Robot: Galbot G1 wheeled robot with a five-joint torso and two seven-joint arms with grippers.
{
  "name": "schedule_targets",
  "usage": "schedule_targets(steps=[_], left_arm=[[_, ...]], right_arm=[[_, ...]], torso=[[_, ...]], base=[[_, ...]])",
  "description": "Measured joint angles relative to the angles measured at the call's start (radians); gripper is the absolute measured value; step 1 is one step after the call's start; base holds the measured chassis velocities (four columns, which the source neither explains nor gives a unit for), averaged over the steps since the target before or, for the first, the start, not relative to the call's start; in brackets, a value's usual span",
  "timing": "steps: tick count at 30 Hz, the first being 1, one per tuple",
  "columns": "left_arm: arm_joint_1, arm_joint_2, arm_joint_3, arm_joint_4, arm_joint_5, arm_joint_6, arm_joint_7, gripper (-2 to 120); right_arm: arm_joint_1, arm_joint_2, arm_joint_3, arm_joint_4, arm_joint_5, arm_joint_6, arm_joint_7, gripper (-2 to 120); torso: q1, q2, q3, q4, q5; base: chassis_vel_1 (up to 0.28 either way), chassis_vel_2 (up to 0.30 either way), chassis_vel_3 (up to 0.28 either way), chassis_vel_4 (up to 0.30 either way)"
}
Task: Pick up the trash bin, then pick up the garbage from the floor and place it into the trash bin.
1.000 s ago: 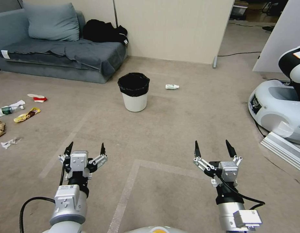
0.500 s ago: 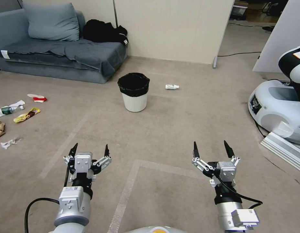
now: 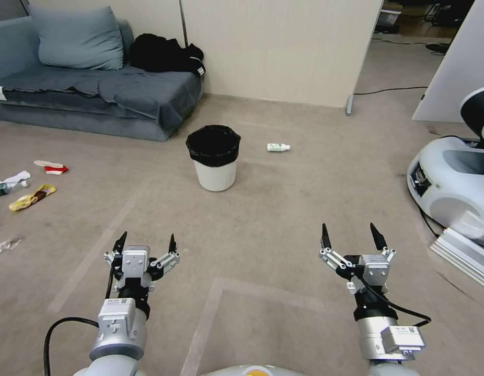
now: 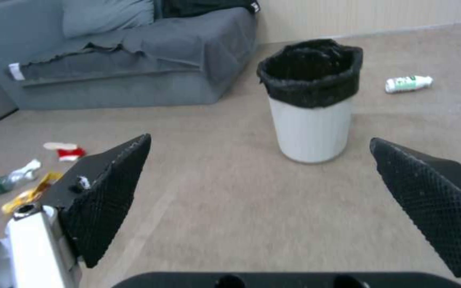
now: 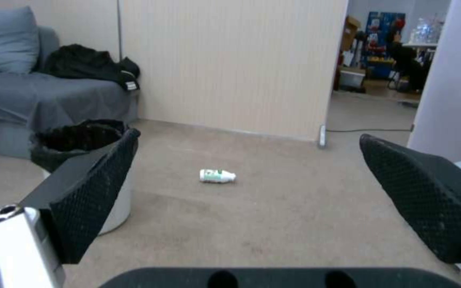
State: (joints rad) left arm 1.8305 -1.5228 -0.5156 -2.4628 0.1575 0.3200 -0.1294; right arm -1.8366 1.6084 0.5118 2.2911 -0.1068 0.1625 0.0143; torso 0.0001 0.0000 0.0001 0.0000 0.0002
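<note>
Black-tipped left gripper (image 3: 145, 243) low in the frame's lower left, fingers spread wide, nothing between them, held above the floor. Right gripper (image 3: 352, 237) at lower right, likewise splayed and empty.

Beyond both, beige carpet (image 3: 284, 209) with pale tape lines running up from the bottom edge. At upper centre, standing upright on that carpet, the trash bin (image 3: 214, 158): white bucket, glossy black liner folded over the rim; well apart from either gripper. Just right of it, lying on its side, a white bottle (image 3: 278, 148) with green label. At the far left edge, scattered litter: a red-white carton (image 3: 52, 166), a yellow wrapper (image 3: 32, 197), a crumpled clear bottle (image 3: 7, 184), a foil scrap (image 3: 2, 246).

Upper left: grey sofa (image 3: 90, 99) with a cushion (image 3: 77, 38), a rumpled grey throw and a black garment (image 3: 166, 54) at its end. Behind the bin, a cream panelled wall (image 3: 273, 47); to its right an opening into another room, a cable trailing across. At the right edge, a large white robot base (image 3: 453, 183) and an aluminium rail (image 3: 464, 256) beside it.
</note>
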Motion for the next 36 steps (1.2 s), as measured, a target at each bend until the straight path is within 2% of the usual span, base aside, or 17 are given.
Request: schedule_targets(steps=[10, 13, 14, 15, 36], left_arm=[[0.005, -0.003, 0.006, -0.004, 0.004, 0.001, 0.003, 100], [0.007, -0.003, 0.007, -0.004, 0.007, 0.001, 0.003, 100], [0.009, -0.003, 0.010, -0.004, 0.010, 0.000, 0.003, 100], [0.010, -0.003, 0.012, -0.004, 0.012, 0.000, 0.003, 100], [0.018, -0.007, 0.020, -0.007, 0.020, -0.005, -0.004, 100]], right_arm=[[-0.002, 0.000, -0.007, 0.002, -0.004, -0.005, 0.005, 100], [-0.002, 0.000, -0.009, 0.002, -0.007, -0.006, 0.005, 100], [-0.002, 0.000, -0.010, 0.002, -0.010, -0.008, 0.006, 100], [-0.002, 0.000, -0.010, 0.002, -0.013, -0.008, 0.006, 100], [-0.003, 0.000, -0.013, -0.008, -0.038, 0.024, -0.019, 100]], torso=[[0.000, 0.000, 0.000, 0.0001, 0.0002], [0.000, 0.000, 0.000, -0.0001, -0.0009], [0.000, 0.000, 0.000, 0.0001, 0.0005], [0.000, 0.000, 0.000, -0.0002, -0.0008], [0.000, 0.000, 0.000, 0.0002, 0.0001]], base=[[-0.288, 0.296, 0.295, -0.292], [-0.282, 0.295, 0.288, -0.294], [-0.281, 0.274, 0.271, -0.292], [-0.307, 0.274, 0.271, -0.277], [-0.316, 0.307, 0.308, -0.312]])
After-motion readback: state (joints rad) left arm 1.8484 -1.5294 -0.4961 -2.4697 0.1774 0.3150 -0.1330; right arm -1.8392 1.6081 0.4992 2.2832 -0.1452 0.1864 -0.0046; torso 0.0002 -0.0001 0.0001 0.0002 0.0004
